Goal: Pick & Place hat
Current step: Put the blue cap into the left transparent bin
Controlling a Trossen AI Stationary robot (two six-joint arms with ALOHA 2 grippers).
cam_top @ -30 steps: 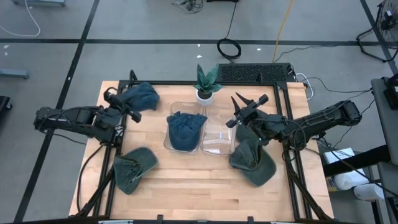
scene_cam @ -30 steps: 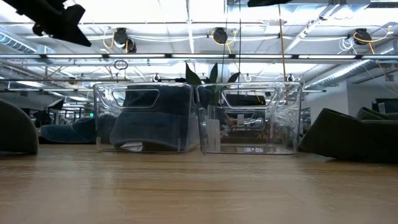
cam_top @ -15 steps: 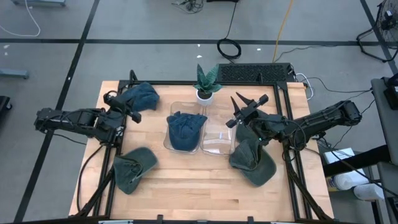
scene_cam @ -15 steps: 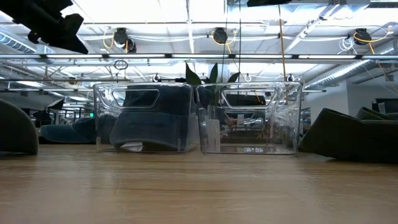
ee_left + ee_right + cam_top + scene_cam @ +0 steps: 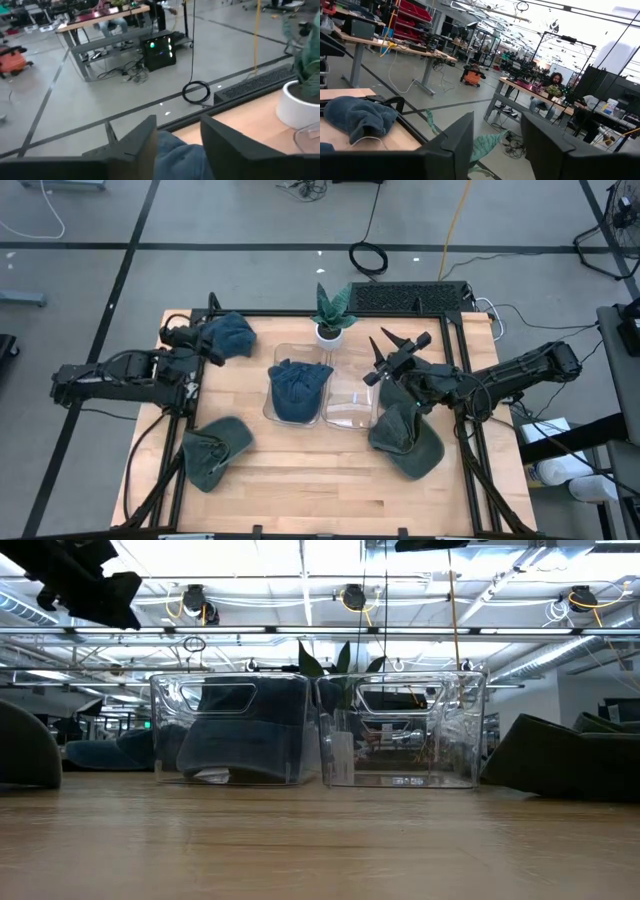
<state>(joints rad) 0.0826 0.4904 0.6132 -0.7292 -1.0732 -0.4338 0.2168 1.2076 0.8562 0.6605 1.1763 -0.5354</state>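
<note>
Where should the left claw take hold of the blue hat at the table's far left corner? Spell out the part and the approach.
Probably the bunched crown of the crumpled dark blue fabric hat, coming straight down from above. It lies in a soft heap with no clear stiff edge showing, so a raised fold is the likeliest thing to pinch. The left claw, fingers apart, sits at its left edge.

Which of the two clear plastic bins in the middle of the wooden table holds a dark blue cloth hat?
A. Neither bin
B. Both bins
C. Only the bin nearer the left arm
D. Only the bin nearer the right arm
C: in the high view the dark blue cloth hat fills the left clear plastic bin, while the right clear plastic bin beside it shows only its bare floor.
</note>
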